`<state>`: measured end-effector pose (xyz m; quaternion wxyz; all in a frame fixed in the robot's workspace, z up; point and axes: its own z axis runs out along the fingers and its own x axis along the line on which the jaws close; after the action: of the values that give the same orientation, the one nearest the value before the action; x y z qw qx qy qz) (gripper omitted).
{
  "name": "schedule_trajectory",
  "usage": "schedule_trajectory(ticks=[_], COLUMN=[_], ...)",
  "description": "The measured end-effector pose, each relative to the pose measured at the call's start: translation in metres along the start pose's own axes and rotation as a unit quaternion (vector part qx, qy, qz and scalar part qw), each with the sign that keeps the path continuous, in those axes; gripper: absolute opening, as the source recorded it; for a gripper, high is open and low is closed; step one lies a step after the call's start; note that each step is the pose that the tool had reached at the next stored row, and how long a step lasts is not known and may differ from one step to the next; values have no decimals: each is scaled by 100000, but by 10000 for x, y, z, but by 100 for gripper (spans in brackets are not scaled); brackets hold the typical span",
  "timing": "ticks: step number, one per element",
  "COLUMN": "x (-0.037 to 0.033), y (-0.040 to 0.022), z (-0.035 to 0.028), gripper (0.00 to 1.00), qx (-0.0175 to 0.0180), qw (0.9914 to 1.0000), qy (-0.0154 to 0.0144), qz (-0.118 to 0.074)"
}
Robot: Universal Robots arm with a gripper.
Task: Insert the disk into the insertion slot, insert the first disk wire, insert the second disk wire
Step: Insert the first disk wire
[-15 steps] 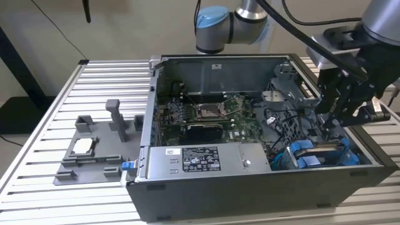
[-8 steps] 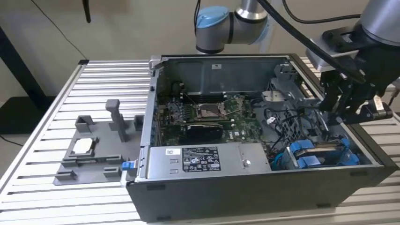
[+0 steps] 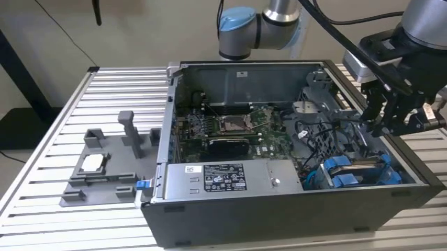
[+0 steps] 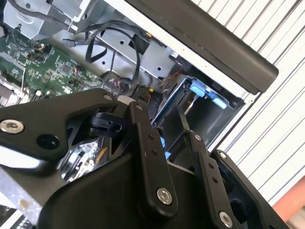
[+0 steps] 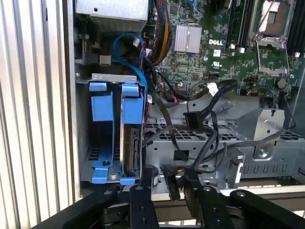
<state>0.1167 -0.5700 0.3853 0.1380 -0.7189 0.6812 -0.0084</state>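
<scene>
The disk (image 3: 359, 166) sits on edge inside the insertion slot (image 3: 334, 180), a grey metal bay with blue fittings at the case's front corner on the exterior view's right. In the first wrist view the disk (image 5: 131, 151) stands beside the blue carrier of the slot (image 5: 102, 109). My gripper (image 3: 377, 128) hangs over the case's edge on that side, above and behind the slot. It is part open at the black connector of a disk wire (image 5: 170, 181), whose cable (image 3: 344, 120) runs back into the case. Another loose connector (image 5: 193, 117) lies on the metal cage.
The open case holds a motherboard (image 3: 237, 128) and a grey power-supply box (image 3: 223, 180) along its front. A grey fixture tray (image 3: 104, 167) stands on the slatted table (image 3: 42, 209) at the exterior view's left. Loose black cables (image 5: 209, 143) cross the cage near the slot.
</scene>
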Motion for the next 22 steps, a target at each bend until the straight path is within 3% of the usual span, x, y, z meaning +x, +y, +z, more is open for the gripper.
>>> schedule_trajectory(ticks=[2, 7, 10, 13, 15, 17, 19, 22], x=[-2, -7, -10, -10, -10, -9, -10, -10], y=[-2, -4, -8, -8, -9, -10, -10, -14], z=[-2, -19, -35, -35, -35, -34, -34, -34], gripper=[40, 40, 40, 40, 40, 38, 25, 19], qx=[303, -16, -57, -55, -98, -164, -239, -254], qw=[99996, 99945, 99886, 99860, 99852, 99843, 99834, 99831], qy=[-123, -480, -779, -878, -752, -438, -42, 53], qz=[-810, -3294, -4710, -5214, -5386, -5575, -5754, -5802])
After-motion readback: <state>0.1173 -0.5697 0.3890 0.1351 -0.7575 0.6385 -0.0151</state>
